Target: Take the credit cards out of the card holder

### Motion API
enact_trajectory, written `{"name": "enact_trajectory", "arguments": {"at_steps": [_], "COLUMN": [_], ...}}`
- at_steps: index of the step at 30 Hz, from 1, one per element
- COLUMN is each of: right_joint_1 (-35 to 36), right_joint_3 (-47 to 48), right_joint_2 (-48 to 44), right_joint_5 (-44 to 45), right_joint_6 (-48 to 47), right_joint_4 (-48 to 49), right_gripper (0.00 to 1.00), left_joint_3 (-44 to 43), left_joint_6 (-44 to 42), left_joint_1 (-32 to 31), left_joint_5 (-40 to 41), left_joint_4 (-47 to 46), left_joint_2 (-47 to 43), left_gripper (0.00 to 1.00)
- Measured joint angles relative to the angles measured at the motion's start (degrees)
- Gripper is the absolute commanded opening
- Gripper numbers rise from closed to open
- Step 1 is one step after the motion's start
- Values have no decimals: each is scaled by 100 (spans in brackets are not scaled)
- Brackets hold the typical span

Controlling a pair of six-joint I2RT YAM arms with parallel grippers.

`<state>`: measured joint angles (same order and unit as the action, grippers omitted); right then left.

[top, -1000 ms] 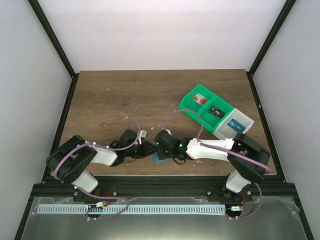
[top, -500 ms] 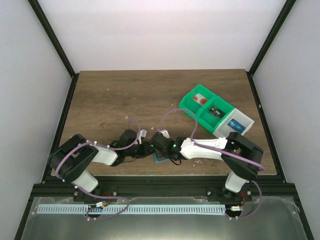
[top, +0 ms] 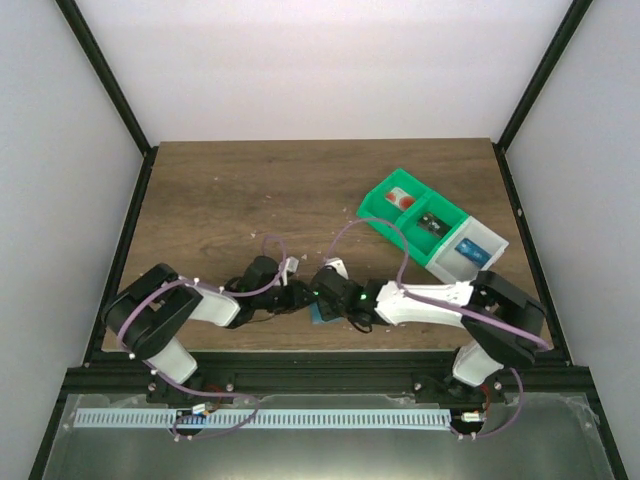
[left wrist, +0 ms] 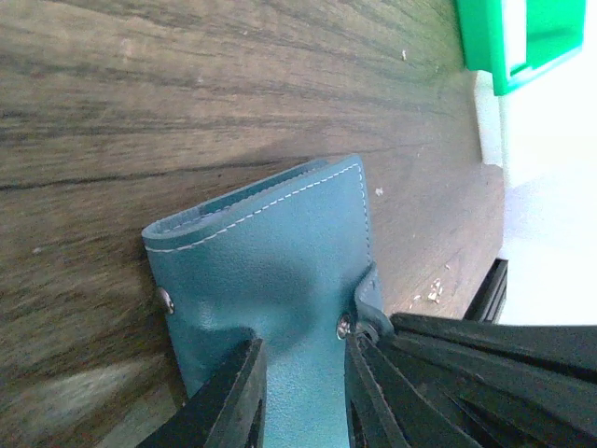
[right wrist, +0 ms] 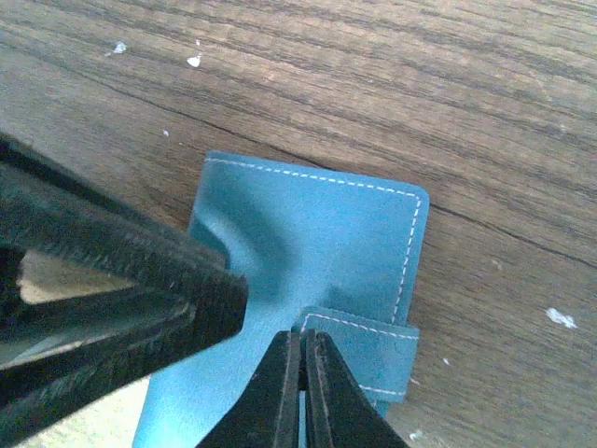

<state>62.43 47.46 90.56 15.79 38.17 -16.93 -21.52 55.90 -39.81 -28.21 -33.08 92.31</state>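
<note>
card holder point(top: 321, 317) sits at 6 o'clock on the table point(top: 220, 200), by the near edge, same spot as a sec ago. it's folded shut, stitched face up. left pincer point(left wrist: 298, 406) is narrow and clamped on the holder's left side. teal leather runs between its fingers point(left wrist: 233, 401), no change there. right pincer point(right wrist: 303, 341) is the news: was part open, now pinched fully together, tips down on the holder right at the edge of the strap tab point(right wrist: 368, 350). can't tell if any leather's caught between the tips. top view: r arm's elbow has swung back out toward 3 o'clock vs half a sec ago, wrist pulled a touch that way too. l arm has barely shifted. green/white bins point(top: 432, 232) sit at 2 o'clock from the holder, well apart, haven't budged.
</note>
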Motion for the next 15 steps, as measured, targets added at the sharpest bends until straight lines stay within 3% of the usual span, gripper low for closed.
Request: {"name": "enact_trajectory", "arguments": {"at_steps": [15], "right_joint_1": [-129], "right_joint_3": [-1220], "right_joint_2": [-1609], "right_joint_5": [-83], "right_joint_6": [-26], "right_joint_4": [804], "right_gripper": [0], "left_joint_3": [-160], "left_joint_6": [-90], "left_joint_1": [-48], "left_joint_5": [83], "left_joint_4": [236], "left_joint_2": [52], "left_gripper": [28]}}
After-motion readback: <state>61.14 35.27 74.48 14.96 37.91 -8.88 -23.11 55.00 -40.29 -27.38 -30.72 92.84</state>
